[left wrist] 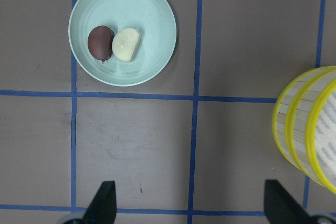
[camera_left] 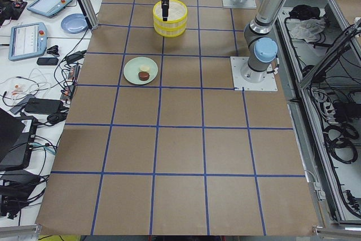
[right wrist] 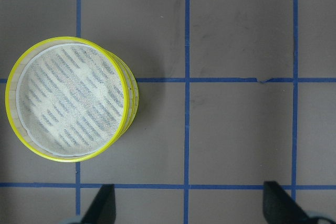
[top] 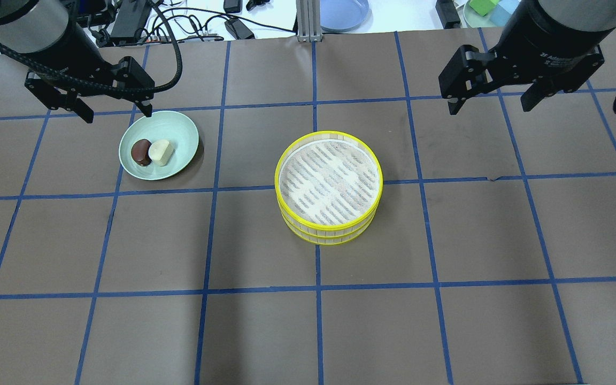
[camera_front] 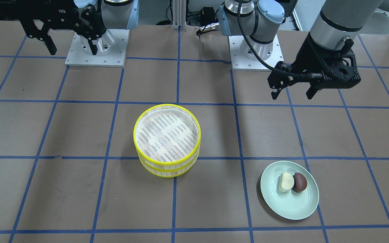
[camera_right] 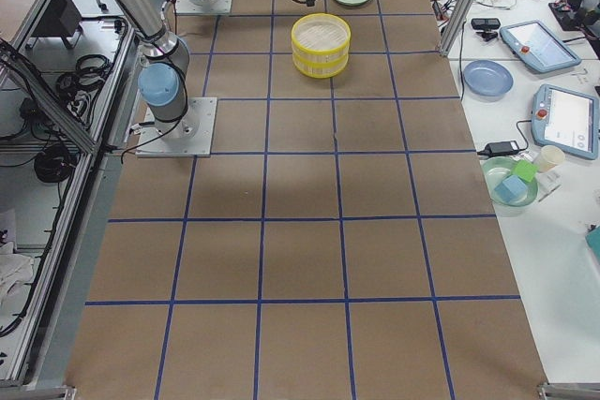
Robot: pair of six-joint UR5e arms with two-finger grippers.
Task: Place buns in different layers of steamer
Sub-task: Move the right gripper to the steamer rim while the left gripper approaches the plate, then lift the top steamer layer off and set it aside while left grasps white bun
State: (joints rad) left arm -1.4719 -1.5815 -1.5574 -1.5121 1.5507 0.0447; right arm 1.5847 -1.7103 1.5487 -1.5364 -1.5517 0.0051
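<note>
A two-layer yellow-rimmed steamer (top: 329, 186) stands stacked at the table's middle, its top layer lined with a striped cloth and empty; it also shows in the front view (camera_front: 166, 139) and right wrist view (right wrist: 70, 97). A brown bun (top: 140, 152) and a white bun (top: 161, 152) lie side by side on a pale green plate (top: 177, 131), also seen in the left wrist view (left wrist: 126, 44). My left gripper (top: 117, 113) is open and empty, hovering high over bare table between the plate and the arm bases. My right gripper (top: 491, 104) is open and empty, high to the right of the steamer.
Blue tape lines grid the brown table. The two arm bases (camera_front: 96, 47) stand at the robot's side. Beyond the far table edge lie a blue plate (top: 344, 13), cables and tablets. The lower steamer layer's inside is hidden.
</note>
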